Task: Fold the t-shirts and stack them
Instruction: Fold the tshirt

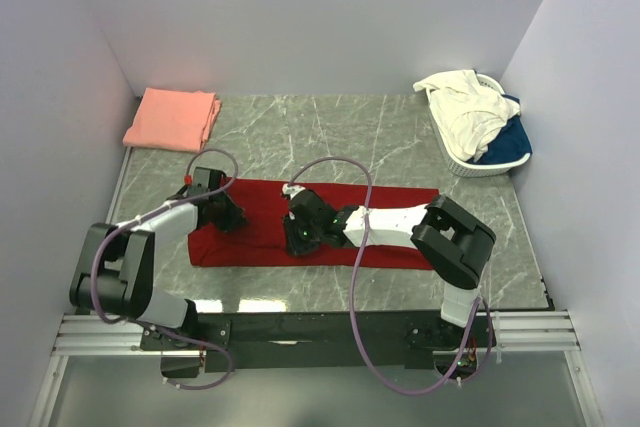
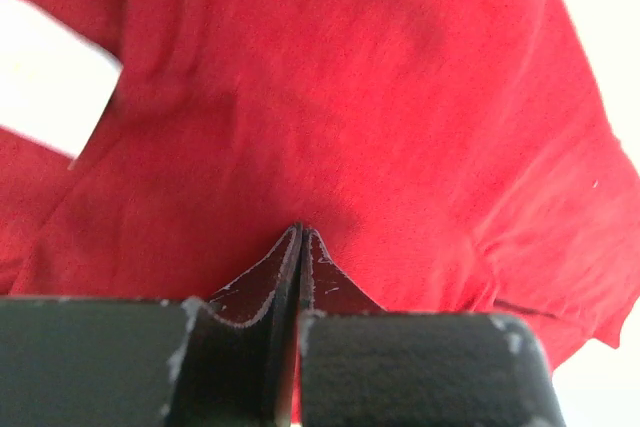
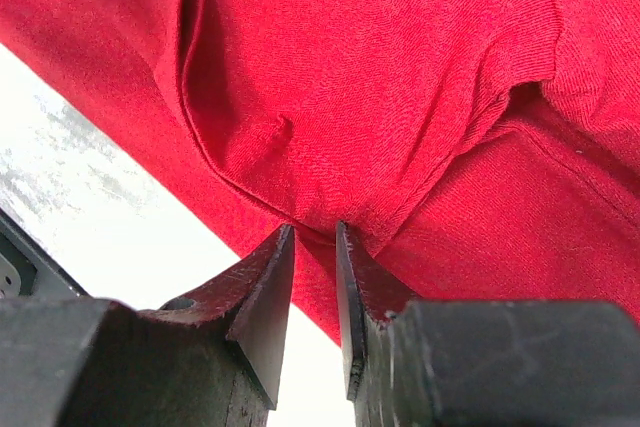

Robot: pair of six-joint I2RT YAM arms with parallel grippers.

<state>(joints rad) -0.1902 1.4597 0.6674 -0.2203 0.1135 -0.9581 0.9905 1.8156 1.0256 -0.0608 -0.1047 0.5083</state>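
Note:
A deep red t-shirt (image 1: 265,199) lies as a long folded strip across the marble table (image 1: 330,132). My left gripper (image 1: 228,215) is down on the strip's left part. In the left wrist view its jaws are pressed together at the tips (image 2: 300,229), empty, at the red cloth (image 2: 330,97), which lies smooth around them. My right gripper (image 1: 298,235) sits at the strip's middle near the front edge. The right wrist view shows that gripper (image 3: 315,227) shut on a thick fold of the red shirt (image 3: 350,67), with creases running into the jaws.
A folded salmon pink t-shirt (image 1: 172,119) lies at the back left corner. A white slatted basket (image 1: 470,165) at the back right holds a cream-white tee (image 1: 460,107) and a blue one (image 1: 505,137). Walls close in on three sides.

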